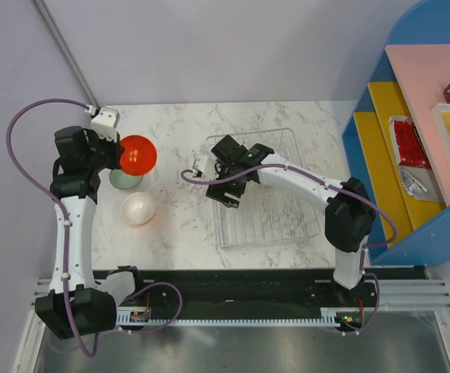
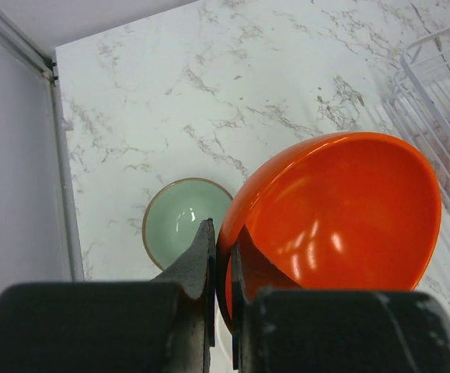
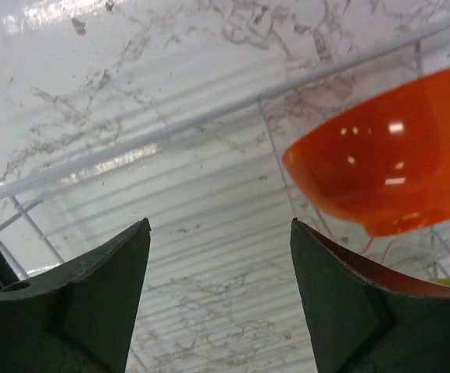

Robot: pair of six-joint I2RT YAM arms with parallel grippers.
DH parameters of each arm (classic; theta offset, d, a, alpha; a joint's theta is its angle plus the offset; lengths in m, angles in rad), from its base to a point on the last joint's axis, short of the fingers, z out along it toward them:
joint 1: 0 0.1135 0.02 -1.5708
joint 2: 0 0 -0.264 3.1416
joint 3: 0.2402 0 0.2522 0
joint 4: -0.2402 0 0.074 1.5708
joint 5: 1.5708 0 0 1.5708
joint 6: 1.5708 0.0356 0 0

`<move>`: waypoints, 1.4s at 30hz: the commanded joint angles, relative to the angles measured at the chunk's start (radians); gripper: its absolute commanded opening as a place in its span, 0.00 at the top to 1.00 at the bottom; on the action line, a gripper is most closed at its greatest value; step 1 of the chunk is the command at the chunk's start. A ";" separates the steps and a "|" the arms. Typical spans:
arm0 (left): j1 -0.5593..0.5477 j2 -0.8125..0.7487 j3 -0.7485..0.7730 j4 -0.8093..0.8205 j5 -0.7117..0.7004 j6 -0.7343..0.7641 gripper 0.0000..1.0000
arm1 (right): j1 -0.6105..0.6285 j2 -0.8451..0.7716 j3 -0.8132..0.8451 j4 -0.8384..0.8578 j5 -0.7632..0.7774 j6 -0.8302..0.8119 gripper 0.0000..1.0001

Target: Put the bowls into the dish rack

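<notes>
Left tool [image 2: 223, 233], clamped on red-orange bowl [image 2: 341, 217]

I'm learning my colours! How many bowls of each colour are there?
Red-orange glossy round bowl: 1
Orange-sided glossy round bowl inside the clear ribbed dish rack: 1
Pale mint round bowl: 1
White round bowl: 1
Yellow-green bowl inside the dish rack: 1
Total: 5 bowls

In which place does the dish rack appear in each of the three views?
Top view: the dish rack lies right of centre.
Left wrist: only its corner, at the upper right edge.
Right wrist: its ribs fill most of the picture.
Shared landmark: the marble table, in all three.
</notes>
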 commanded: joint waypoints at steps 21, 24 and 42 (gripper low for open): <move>0.055 -0.087 -0.099 0.007 0.071 -0.049 0.98 | 0.053 0.429 0.542 0.031 0.061 -0.097 0.19; 0.056 -0.081 -0.099 0.016 0.083 -0.061 0.98 | 0.055 0.438 0.564 0.031 0.044 -0.098 0.19; 0.056 -0.062 -0.138 0.073 0.112 -0.079 0.98 | 0.015 0.101 0.315 0.145 0.141 -0.005 0.15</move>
